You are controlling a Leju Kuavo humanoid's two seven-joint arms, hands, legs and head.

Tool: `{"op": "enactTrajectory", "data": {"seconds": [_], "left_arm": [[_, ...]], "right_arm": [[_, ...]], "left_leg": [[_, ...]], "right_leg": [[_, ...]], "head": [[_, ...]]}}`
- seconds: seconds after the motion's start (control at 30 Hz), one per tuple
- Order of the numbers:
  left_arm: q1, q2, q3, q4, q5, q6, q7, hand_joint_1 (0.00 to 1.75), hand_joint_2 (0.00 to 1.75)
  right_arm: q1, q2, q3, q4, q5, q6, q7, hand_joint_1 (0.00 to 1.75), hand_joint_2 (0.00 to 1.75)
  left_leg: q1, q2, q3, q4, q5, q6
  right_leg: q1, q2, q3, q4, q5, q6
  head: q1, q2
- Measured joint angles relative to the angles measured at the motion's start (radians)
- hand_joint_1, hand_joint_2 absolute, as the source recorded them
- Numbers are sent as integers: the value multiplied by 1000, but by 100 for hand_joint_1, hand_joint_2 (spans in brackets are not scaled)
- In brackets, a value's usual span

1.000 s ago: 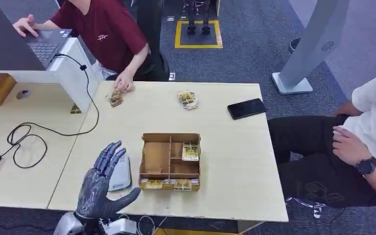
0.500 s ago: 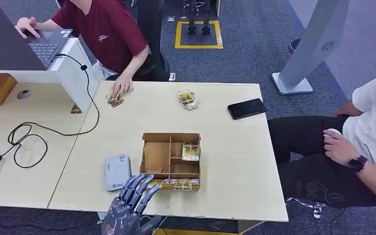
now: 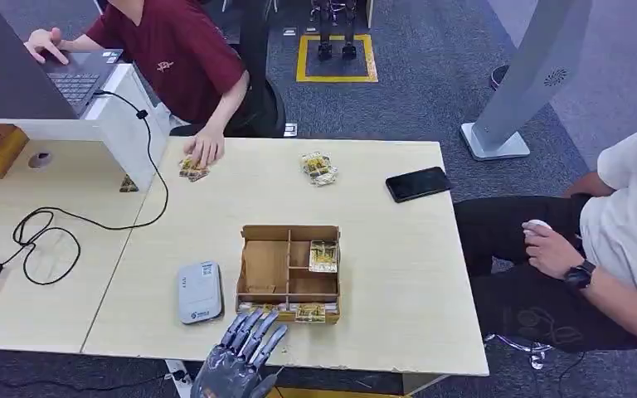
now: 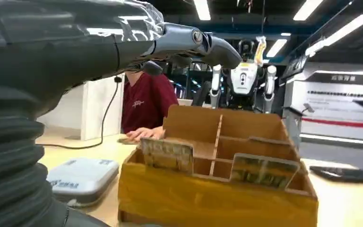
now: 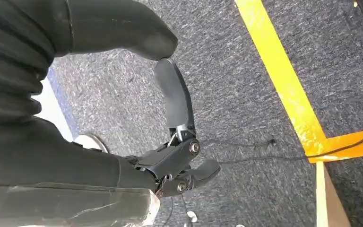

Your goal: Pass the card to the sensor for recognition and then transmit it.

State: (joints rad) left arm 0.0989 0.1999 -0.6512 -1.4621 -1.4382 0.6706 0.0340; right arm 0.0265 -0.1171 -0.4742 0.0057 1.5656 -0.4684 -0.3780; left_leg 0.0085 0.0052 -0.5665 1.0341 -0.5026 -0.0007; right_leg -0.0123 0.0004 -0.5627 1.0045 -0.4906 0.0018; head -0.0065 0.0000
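The light wooden worktop [image 3: 381, 274] carries every item of the task. Near its front edge stands an open brown cardboard tray with thin dividers [image 3: 289, 273], and just beside the tray, on the robot's left, lies the flat pale-grey rounded sensor box [image 3: 198, 291]. The task's things are thin yellow-and-green printed cards: one leans on the divider in a rear compartment [image 3: 323, 255], and two stand upright in the front slot, the left front card [image 4: 166, 153] and the right front card [image 4: 263, 170], each leaning on the low front wall with its upper edge exposed above that wall. Judged from their look, the cards are very light, thin, somewhat flexible and smooth-faced, so they may slip or bend under a strong squeeze. The exposed upper edge of a standing card is the best place to take hold, with a pinch on both faces; the rear card also offers a free edge. The left hand [image 3: 240, 356] hovers at the front edge of the worktop, just short of the tray, its fingers [image 3: 256, 330] apart and holding nothing. The right hand [image 5: 170, 156] hangs over grey carpet, its fingers partly curled around nothing.
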Motion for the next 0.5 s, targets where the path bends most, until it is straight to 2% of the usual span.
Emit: {"op": "enactTrajectory", "data": {"seconds": [0.27, 0.5], "left_arm": [[-35, -40, 24, 90, -28, 0, 13, 0, 175], [-58, -53, 60, 156, -50, 0, 40, 0, 175]], "right_arm": [[-15, 0, 27, 0, 0, 11, 0, 0, 175], [-27, 0, 46, 0, 0, 18, 0, 0, 175]], "left_leg": [[0, 0, 0, 0, 0, 0], [0, 0, 0, 0, 0, 0]], "right_leg": [[0, 0, 0, 0, 0, 0], [0, 0, 0, 0, 0, 0]], "head": [[0, 0], [0, 0]]}}
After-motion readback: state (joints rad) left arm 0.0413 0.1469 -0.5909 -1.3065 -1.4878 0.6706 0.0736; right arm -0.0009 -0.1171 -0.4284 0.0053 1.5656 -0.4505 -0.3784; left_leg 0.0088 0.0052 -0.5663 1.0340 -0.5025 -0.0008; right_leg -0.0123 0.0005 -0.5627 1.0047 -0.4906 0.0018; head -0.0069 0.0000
